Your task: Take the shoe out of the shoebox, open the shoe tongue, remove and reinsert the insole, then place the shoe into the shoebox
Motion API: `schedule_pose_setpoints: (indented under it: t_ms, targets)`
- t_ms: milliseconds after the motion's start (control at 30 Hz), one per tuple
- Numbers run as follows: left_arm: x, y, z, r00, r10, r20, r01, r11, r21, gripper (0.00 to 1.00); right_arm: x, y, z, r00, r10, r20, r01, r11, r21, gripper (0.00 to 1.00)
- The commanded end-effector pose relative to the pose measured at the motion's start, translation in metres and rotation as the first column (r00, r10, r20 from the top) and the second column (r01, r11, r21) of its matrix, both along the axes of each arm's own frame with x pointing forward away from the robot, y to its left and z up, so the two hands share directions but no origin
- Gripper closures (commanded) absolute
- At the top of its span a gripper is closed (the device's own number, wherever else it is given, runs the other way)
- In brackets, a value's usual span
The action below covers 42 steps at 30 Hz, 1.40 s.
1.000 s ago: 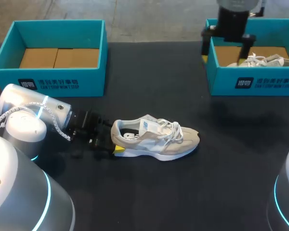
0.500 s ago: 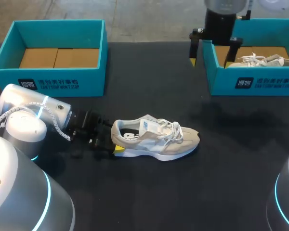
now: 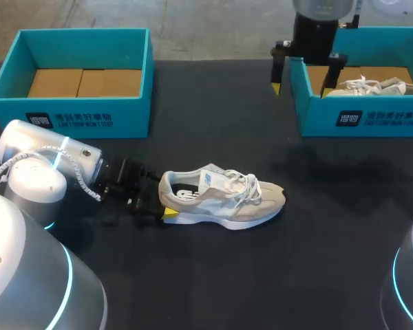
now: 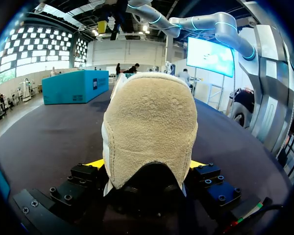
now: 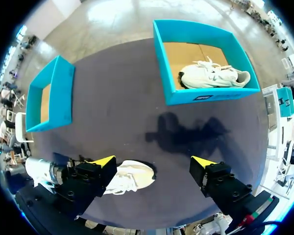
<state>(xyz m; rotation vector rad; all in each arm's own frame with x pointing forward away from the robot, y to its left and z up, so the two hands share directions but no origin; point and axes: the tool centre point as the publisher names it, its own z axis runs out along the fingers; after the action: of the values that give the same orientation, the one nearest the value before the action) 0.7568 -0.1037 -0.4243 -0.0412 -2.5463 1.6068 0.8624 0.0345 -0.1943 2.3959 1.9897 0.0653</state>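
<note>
1. Standing on its sole on the black table (image 3: 330, 227), the beige-and-white suede sneaker (image 3: 224, 199) is out of any box, its toe toward my right arm's side. I judge the first step done.
2. The left gripper (image 4: 146, 169) pinches the sneaker's heel, with a yellow tip pressed against each side, as the left wrist view shows.
3. The right gripper (image 5: 154, 164) hangs high over the table, fingers spread wide with nothing between them. It is just beside the left wall of the right-hand teal cardboard shoebox (image 3: 372, 120), which holds a second white sneaker (image 3: 372, 86).
4. The left-hand teal cardboard shoebox (image 3: 69, 113) shows only its brown cardboard floor.
5. White laces lie crossed over the tongue. Opening the tongue, taking the insole out and putting it back, and reboxing all appear left to do.
6. Each box has a dark logo square and dark print on its front wall. The sneaker carries a blue mark on the tongue and white print inside the heel opening. None of it is legible enough to quote.
</note>
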Motion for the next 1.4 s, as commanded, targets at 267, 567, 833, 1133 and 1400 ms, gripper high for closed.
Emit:
schedule_pose_setpoints:
  t_ms: [267, 567, 833, 1133, 1400]
  targets:
    - [0.001, -0.002, -0.002, 1.000, -0.001, -0.001, 0.001, 1.000, 0.002, 1.00, -0.001, -0.001, -0.001, 1.000, 0.000, 0.002, 0.000, 1.000, 0.002, 0.00]
    - [0.001, -0.002, -0.002, 1.000, -0.001, -0.001, 0.001, 1.000, 0.002, 1.00, -0.035, 0.046, -0.012, 1.000, 0.021, -0.006, -0.021, 0.999, -0.032, 0.00]
    - [0.001, -0.002, -0.002, 1.000, -0.001, -0.001, 0.001, 1.000, 0.002, 1.00, -0.058, 0.082, -0.001, 1.000, -0.010, 0.000, 0.010, 1.000, -0.015, 0.00]
    - [0.001, -0.002, -0.002, 1.000, -0.001, -0.001, 0.001, 1.000, 0.002, 1.00, -0.072, 0.115, 0.006, 1.000, -0.013, 0.010, 0.013, 1.000, -0.022, 0.00]
    - [0.001, -0.002, -0.002, 1.000, -0.001, -0.001, 0.001, 1.000, 0.002, 1.00, -0.071, 0.132, -0.006, 1.000, 0.005, -0.010, -0.005, 1.000, -0.001, 0.00]
